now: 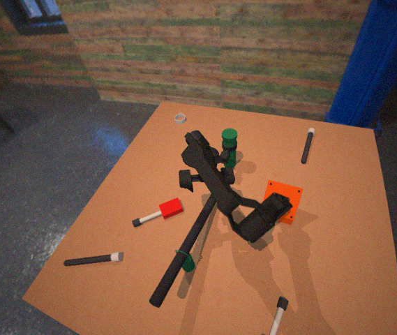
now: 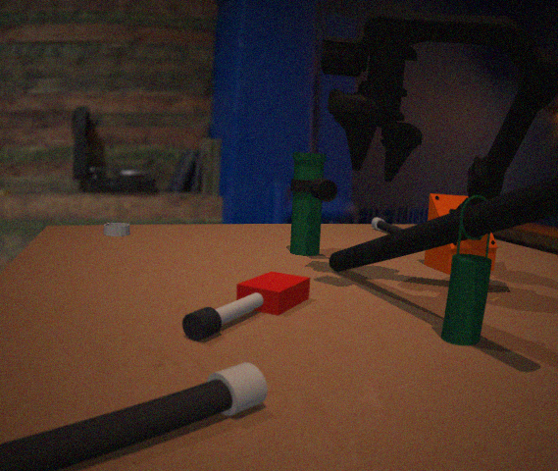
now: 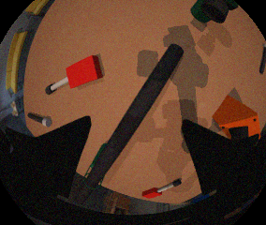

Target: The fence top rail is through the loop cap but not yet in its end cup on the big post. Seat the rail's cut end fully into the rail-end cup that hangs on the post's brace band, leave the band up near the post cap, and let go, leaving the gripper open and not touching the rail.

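I'm working from the exterior view, with twelve o'clock pointing straight away from that camera.

Nearest me, toward seven, lies a dark rod with a white end (image 1: 92,259) (image 2: 117,420) (image 3: 38,118), no part of this job. Beyond it, just short of center, is the red block with its pale handle (image 1: 171,208) (image 2: 274,292) (image 3: 83,71), also a bystander.

Off toward four stands the short green post (image 1: 188,264) (image 2: 466,298), and here is the finished part: the loop (image 2: 473,196) (image 3: 96,157) goes around the rail (image 1: 191,234) (image 2: 410,240) (image 3: 140,105). The rail slopes down through it, and its low end is the one nearest the big post — apart from the cup, and lower than it.

Farther off, toward twelve, the big post (image 1: 230,160) (image 2: 305,223) (image 3: 199,13) stands upright. The brace band (image 1: 229,148) (image 2: 299,185) is on its upper part, a little below the post cap (image 1: 229,133) (image 2: 308,159), with the rail-end cup (image 1: 224,155) (image 2: 324,189) (image 3: 214,10) on it. That height looks right to me (I'd rather not nudge it down).

My gripper (image 1: 207,177) (image 2: 372,174) (image 3: 139,123) hangs toward one, above the rail, fingers spread wide with nothing between them. So the threading and the band are in order; I judge the main work is left — grip the rail, lift its end to cup height, line it up, seat it fully, then let go and back clear.
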Action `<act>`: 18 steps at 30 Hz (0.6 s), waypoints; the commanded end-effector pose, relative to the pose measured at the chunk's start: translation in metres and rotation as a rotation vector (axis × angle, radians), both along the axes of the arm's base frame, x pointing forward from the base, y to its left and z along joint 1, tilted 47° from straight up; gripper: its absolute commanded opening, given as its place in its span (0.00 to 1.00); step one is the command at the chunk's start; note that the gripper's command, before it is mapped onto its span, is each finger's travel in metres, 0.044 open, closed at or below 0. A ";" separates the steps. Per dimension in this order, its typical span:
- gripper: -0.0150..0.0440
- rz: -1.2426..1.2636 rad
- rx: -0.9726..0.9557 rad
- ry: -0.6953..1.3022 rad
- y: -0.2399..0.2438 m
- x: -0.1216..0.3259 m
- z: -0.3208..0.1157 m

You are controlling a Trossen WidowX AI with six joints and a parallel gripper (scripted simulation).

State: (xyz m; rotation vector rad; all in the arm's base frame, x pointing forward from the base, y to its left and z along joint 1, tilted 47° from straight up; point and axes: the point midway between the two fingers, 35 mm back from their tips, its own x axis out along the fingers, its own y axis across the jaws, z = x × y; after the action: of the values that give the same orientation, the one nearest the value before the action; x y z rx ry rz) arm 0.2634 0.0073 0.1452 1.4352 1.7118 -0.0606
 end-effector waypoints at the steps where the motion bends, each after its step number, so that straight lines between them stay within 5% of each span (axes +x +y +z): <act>1: 1.00 -0.224 -0.078 0.460 0.031 0.001 -0.008; 18: 1.00 -0.224 -0.077 0.459 0.055 -0.001 -0.030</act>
State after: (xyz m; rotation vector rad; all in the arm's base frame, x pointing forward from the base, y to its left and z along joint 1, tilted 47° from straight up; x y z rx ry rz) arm 0.2660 0.0486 0.1252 1.6412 1.8557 -0.6117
